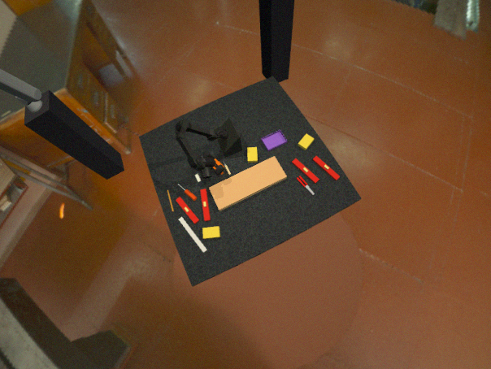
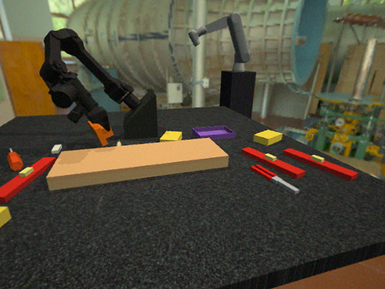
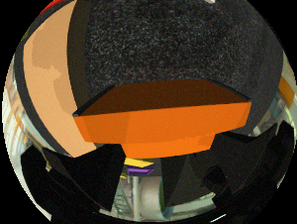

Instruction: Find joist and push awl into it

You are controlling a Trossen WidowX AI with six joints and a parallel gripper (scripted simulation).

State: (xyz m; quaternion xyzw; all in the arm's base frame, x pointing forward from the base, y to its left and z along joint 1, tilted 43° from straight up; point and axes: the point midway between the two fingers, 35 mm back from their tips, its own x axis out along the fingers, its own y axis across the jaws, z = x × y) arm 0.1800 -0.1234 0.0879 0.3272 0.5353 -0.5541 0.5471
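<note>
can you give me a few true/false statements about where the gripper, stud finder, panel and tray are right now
1. The gripper is shut on the orange stud finder. True.
2. The stud finder lies in the purple tray. False: nothing shows in the tray; the stud finder is in the gripper near the panel's far left end.
3. The panel lies flat on the dark table. True.
4. The tray sits on top of the panel. False: it rests on the table beyond the panel's right end, apart from it.
5. A yellow block sits between the arm's base and the tray. True.
</note>
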